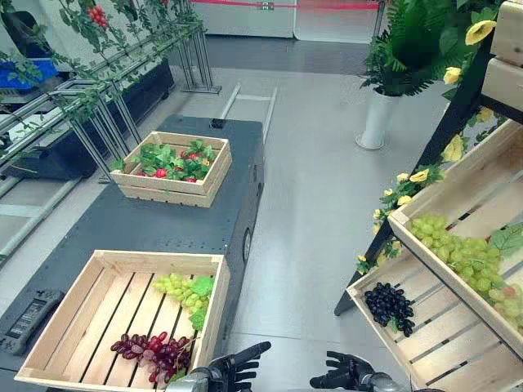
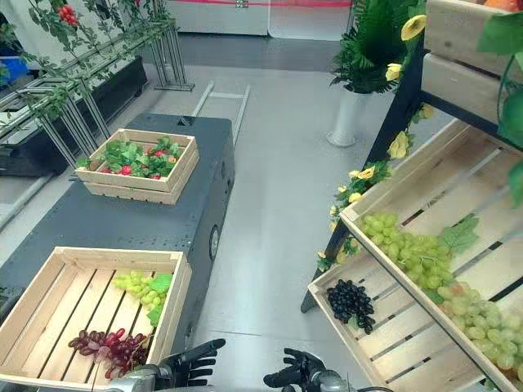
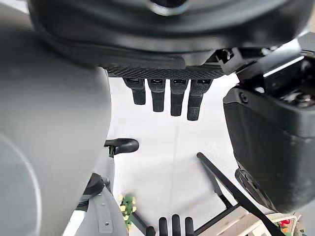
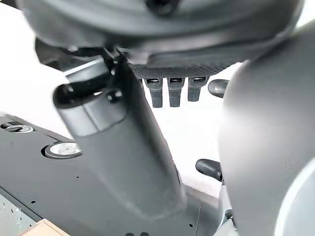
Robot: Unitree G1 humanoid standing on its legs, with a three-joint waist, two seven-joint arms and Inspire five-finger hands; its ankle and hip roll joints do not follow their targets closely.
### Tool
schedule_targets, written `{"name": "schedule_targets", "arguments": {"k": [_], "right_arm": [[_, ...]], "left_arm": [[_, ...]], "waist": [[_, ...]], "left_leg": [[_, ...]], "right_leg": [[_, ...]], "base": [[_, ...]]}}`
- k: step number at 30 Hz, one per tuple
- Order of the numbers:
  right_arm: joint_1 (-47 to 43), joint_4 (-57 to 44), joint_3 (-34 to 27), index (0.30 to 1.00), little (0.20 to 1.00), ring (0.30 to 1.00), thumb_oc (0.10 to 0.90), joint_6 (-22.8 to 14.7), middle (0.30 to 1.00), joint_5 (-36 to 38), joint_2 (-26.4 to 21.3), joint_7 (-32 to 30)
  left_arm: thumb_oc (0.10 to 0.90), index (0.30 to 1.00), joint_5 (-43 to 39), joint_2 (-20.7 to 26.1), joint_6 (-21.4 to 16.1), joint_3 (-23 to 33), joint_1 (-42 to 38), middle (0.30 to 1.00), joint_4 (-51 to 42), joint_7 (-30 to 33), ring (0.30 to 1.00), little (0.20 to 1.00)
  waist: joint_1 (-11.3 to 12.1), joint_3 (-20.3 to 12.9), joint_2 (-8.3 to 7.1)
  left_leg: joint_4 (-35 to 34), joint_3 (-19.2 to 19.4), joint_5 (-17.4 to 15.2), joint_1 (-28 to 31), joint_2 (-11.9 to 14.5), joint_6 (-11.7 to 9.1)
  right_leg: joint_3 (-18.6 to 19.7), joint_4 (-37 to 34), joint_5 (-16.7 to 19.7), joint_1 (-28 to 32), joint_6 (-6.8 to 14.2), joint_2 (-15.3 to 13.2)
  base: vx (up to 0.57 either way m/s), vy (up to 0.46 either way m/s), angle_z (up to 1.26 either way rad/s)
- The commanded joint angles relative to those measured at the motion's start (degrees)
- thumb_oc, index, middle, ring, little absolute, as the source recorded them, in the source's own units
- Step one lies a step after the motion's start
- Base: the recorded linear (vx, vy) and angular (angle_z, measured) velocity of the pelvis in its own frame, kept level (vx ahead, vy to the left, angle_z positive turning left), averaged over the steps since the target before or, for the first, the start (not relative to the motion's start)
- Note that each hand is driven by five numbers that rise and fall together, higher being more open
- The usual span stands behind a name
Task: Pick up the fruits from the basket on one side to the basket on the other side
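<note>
Both hands hang low, empty, fingers loosely straight: the black grapes (image 1: 391, 306) in the lower shelf crate (image 1: 441, 343) lie at one o'clock from the right hand (image 1: 347, 376), nearer it than the left hand (image 1: 233, 366), whose nine o'clock holds red grapes (image 1: 155, 349).

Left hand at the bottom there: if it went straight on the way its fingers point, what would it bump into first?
Probably the right hand. The left hand points its straight fingers across the floor gap toward it. Depth is unclear, so it could slip past toward the black grapes.
</note>
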Motion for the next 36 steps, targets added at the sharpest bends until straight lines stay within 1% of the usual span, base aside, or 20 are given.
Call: {"name": "schedule_targets", "arguments": {"k": [1,4,5,8,10,12,13,14,15,19,20,21,23,25,28,30,31,34,35,36], "right_arm": [[-4.02,0.52,0.41,0.9,0.9,0.9,0.8,-3.38,0.9,-0.2,-2.26,1.02],[-4.25,0.7,0.66,0.9,0.9,0.9,0.8,-3.49,0.9,0.04,-2.08,0.81],[-4.22,0.58,0.8,0.9,0.9,0.9,0.8,-3.58,0.9,0.14,-2.28,0.96],[-4.4,0.32,1.08,0.9,0.9,0.9,0.8,-3.2,0.9,0.44,-2.24,0.73],[-4.52,0.26,1.19,0.9,0.9,0.9,0.8,-3.27,0.9,0.42,-2.22,0.6],[-4.42,-0.23,1.14,0.9,0.9,0.9,0.8,-3.08,0.9,0.39,-2.43,0.52],[-4.16,-0.93,1.03,0.9,0.9,0.9,0.8,-2.78,0.9,0.3,-2.73,0.54],[-4.09,-1.32,1.05,0.9,0.9,0.9,0.8,-2.56,0.9,0.31,-2.83,0.45],[-3.74,-2.63,1.02,0.9,0.9,0.9,0.8,-1.85,0.9,0.24,-3.23,0.34],[-2.97,-4.64,0.74,0.9,0.9,0.9,0.8,-1.0,0.9,0.33,-3.86,0.17],[-2.62,-5.14,0.34,0.9,0.9,0.9,0.8,-0.87,0.9,0.32,-4.15,0.22],[-2.41,-5.32,0.11,0.9,0.9,0.9,0.8,-0.87,0.9,0.21,-4.28,0.32],[-1.68,-5.32,-0.55,0.9,0.9,0.9,0.8,-1.15,0.9,-0.17,-4.46,0.69],[-1.42,-4.83,-0.91,0.9,0.9,0.9,0.8,-1.55,0.9,-0.5,-4.42,0.93],[-0.51,-4.25,-1.58,0.9,0.9,0.9,0.8,-2.26,0.9,-0.89,-4.63,1.41],[-0.08,-4.12,-1.8,0.9,0.9,0.9,0.8,-2.37,0.9,-1.2,-4.67,1.45],[0.26,-4.23,-2.01,0.9,0.9,0.9,0.8,-2.26,0.9,-1.69,-4.71,1.55],[0.85,-4.45,-2.2,0.9,0.9,0.9,0.8,-2.53,0.9,-1.98,-5.03,1.7],[1.76,-5.25,-2.62,0.9,0.9,0.9,0.8,-2.4,0.9,-2.89,-5.61,2.13],[2.1,-5.43,-2.78,0.9,0.9,0.9,0.8,-2.38,0.9,-3.12,-5.8,2.22]], "left_arm": [[0.8,0.9,4.08,-0.48,-3.35,-1.42,-3.58,0.9,4.56,-2.58,0.9,0.9],[0.8,0.9,4.58,-0.61,-4.43,-1.97,-3.85,0.9,4.67,-1.68,0.9,0.9],[0.8,0.9,7.01,-0.3,-6.67,-2.59,-3.99,0.9,4.28,-0.05,0.9,0.9],[0.8,0.9,5.84,-0.13,-6.84,-2.93,-4.57,0.9,3.28,0.1,0.9,0.9],[0.8,0.9,4.45,0.0,-9.3,-3.14,-5.07,0.9,0.8,-0.35,0.9,0.9],[0.8,0.9,3.96,0.39,-10.19,-2.91,-5.18,0.9,-1.79,-0.57,0.9,0.9],[0.8,0.9,3.7,1.01,-12.11,-2.74,-5.07,0.9,-4.4,-0.37,0.9,0.9],[0.8,0.9,3.49,1.23,-12.1,-2.76,-5.06,0.9,-5.85,0.03,0.9,0.9],[0.8,0.9,3.11,2.26,-13.36,-2.6,-4.85,0.9,-10.44,2.51,0.9,0.9],[0.8,0.9,1.72,4.54,-15.99,-1.16,-4.63,0.9,-17.9,7.13,0.9,0.9],[0.8,0.9,1.33,5.46,-17.15,-0.05,-4.51,0.9,-21.2,9.99,0.9,0.9],[0.8,0.9,1.76,5.81,-18.82,0.43,-4.41,0.9,-22.21,11.71,0.9,0.9],[0.8,0.9,3.91,7.34,-20.51,2.72,-4.03,0.9,-26.86,17.43,0.9,0.9],[0.8,0.9,4.55,7.75,-21.81,3.83,-4.02,0.9,-27.69,20.56,0.9,0.9],[0.8,0.9,9.56,9.09,-22.84,6.92,-3.62,0.9,-30.3,26.61,0.9,0.9],[0.8,0.9,14.68,10.21,-22.51,8.71,-3.41,0.9,-31.97,30.74,0.9,0.9],[0.8,0.9,18.29,10.89,-21.96,9.75,-3.04,0.9,-32.95,33.23,0.9,0.9],[0.8,0.9,23.28,12.62,-20.47,11.27,-2.6,0.9,-34.4,34.76,0.9,0.9],[0.8,0.9,26.19,14.74,-18.85,12.79,-1.68,0.9,-35.43,37.17,0.9,0.9],[0.8,0.9,26.98,15.48,-18.1,13.63,-1.27,0.9,-35.83,37.77,0.9,0.9]], "waist": [[0.37,1.74,0.57],[0.38,1.81,0.55],[0.39,1.8,0.48],[0.38,1.82,0.5],[0.53,1.98,0.52],[0.61,2.08,0.57],[0.67,2.15,0.58],[0.69,2.22,0.58],[0.8,2.37,0.58],[1.16,2.58,0.47],[1.36,2.66,0.39],[1.46,2.7,0.35],[1.9,2.64,0.12],[2.08,2.54,0.02],[2.56,2.41,-0.19],[2.9,2.3,-0.31],[3.06,2.23,-0.35],[3.26,2.24,-0.38],[3.39,2.27,-0.43],[3.45,2.26,-0.47]], "left_leg": [[0.52,3.59,-3.6,0.52,-3.38,-0.04],[0.52,3.43,-3.54,0.43,-3.43,-0.02],[0.52,3.36,-3.6,0.45,-3.44,0.0],[0.52,3.27,-3.54,0.44,-3.46,0.01],[0.52,3.25,-3.57,0.45,-3.42,0.02],[0.52,3.19,-3.54,0.4,-3.44,0.03],[0.52,3.13,-3.57,0.36,-3.44,0.02],[0.52,3.11,-3.54,0.35,-3.41,0.0],[0.52,3.06,-3.5,0.28,-3.36,-0.02],[0.52,2.84,-3.47,0.23,-3.43,0.04],[0.52,2.72,-3.46,0.26,-3.42,0.06],[0.52,2.65,-3.44,0.24,-3.43,0.07],[0.52,2.28,-3.46,0.19,-3.45,0.05],[0.52,2.04,-3.45,0.17,-3.52,0.05],[0.52,1.61,-3.45,0.22,-3.68,0.06],[0.52,1.28,-3.47,0.16,-3.75,0.01],[0.52,1.1,-3.46,0.11,-3.8,-0.02],[0.52,0.76,-3.38,0.01,-3.92,-0.03],[0.52,0.48,-3.29,-0.11,-4.0,-0.06],[0.52,0.49,-3.27,-0.16,-4.03,-0.05]], "right_leg": [[-2.89,0.57,-0.7,1.22,0.94,0.23],[-2.86,0.77,-0.74,1.06,0.95,0.22],[-2.95,0.82,-0.82,1.05,0.95,0.24],[-2.85,0.96,-0.86,1.0,0.94,0.28],[-2.79,0.98,-0.85,1.02,0.83,0.31],[-2.78,0.89,-0.77,1.06,0.78,0.35],[-2.72,0.86,-0.78,1.05,0.75,0.4],[-2.71,0.89,-0.77,1.03,0.73,0.4],[-2.74,0.94,-0.76,0.99,0.64,0.43],[-2.86,0.87,-0.78,1.14,0.44,0.46],[-2.94,0.86,-0.79,1.24,0.32,0.47],[-2.96,0.84,-0.79,1.29,0.28,0.48],[-3.28,0.8,-0.86,1.47,0.07,0.51],[-3.4,0.81,-0.89,1.53,0.01,0.53],[-3.87,0.79,-1.05,1.82,-0.13,0.43],[-4.09,0.66,-1.13,1.94,-0.25,0.41],[-4.21,0.64,-1.19,2.0,-0.28,0.42],[-4.31,0.79,-1.36,1.97,-0.36,0.49],[-4.53,1.13,-1.6,1.8,-0.33,0.59],[-4.64,1.19,-1.68,1.74,-0.31,0.6]], "base": [[0.52,0.289,0.29],[-0.01,-0.004,0.11],[0.0,0.0,0.0],[0.0,0.0,0.0],[0.0,0.0,0.0],[0.0,0.0,0.0],[0.0,0.0,0.0],[0.0,0.0,0.0],[0.0,0.0,0.0],[0.0,0.0,0.0],[0.0,0.0,0.0],[0.0,0.0,0.0],[0.01,0.004,0.02],[0.02,0.009,0.04],[0.02,0.011,0.06],[0.04,0.025,0.2],[0.04,0.035,0.09],[0.04,0.044,0.03],[0.05,0.061,0.04],[0.07,0.08,0.05]]}}
